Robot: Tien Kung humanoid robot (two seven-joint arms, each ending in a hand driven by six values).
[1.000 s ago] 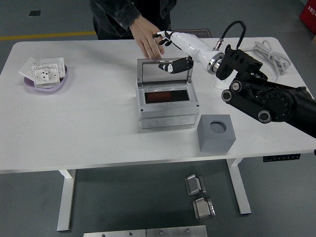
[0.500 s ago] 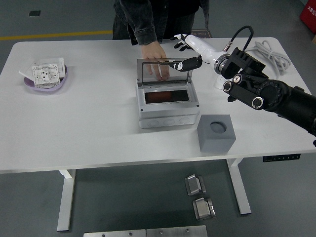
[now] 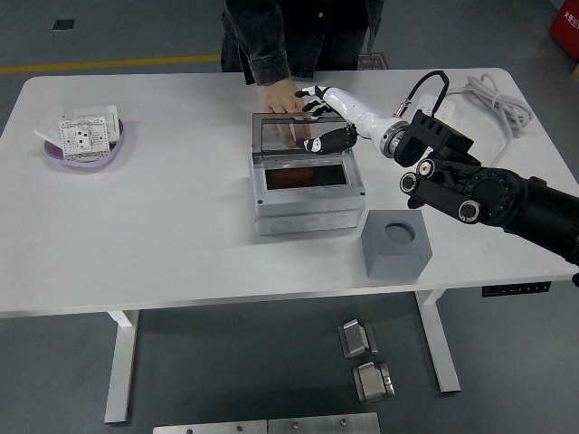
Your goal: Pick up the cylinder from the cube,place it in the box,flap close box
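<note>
The grey box (image 3: 308, 210) stands at the table's middle with its clear lid (image 3: 282, 136) tilted up at the back. Something dark and reddish (image 3: 298, 177) lies inside; I cannot tell whether it is the cylinder. The grey cube (image 3: 396, 242) sits right of the box, its round top recess empty. My right hand (image 3: 321, 119) is at the lid's upper right corner, fingers spread, thumb (image 3: 327, 142) in front of the lid and holding nothing. A person's hand (image 3: 279, 98) rests at the lid's back edge, showing through it.
A purple bowl (image 3: 83, 145) holding white socket parts sits at the far left. A white cable (image 3: 493, 95) lies coiled at the back right. Metal parts (image 3: 365, 360) lie on the floor below the table's near edge.
My right hand has moved down and left onto the lid's corner. The person's hand has dropped from above the lid to its back edge. The lid's top edge sits slightly lower.
</note>
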